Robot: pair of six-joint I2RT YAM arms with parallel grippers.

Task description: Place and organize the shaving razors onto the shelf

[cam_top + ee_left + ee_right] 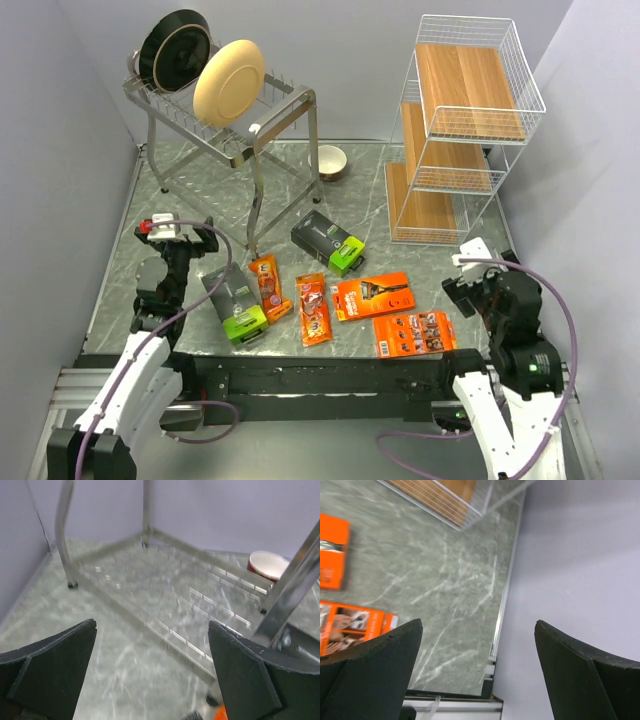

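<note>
Six razor packs (372, 296) lie btwn left gripper (152, 670) & right gripper (477, 670), prob. reachable by both; jaws spread wide, holding nothing; none on shelf (465, 85) yet.

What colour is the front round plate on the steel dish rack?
The round plate is cream; best in top external view.

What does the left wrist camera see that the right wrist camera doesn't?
Only the left wrist camera shows the legs of the steel dish rack and a red-and-white bowl. Only the right wrist camera shows two flat orange cards and a corner of the shelf. Both show the marbled table, a grey wall, and their own open tool: left tool, right tool.
</note>
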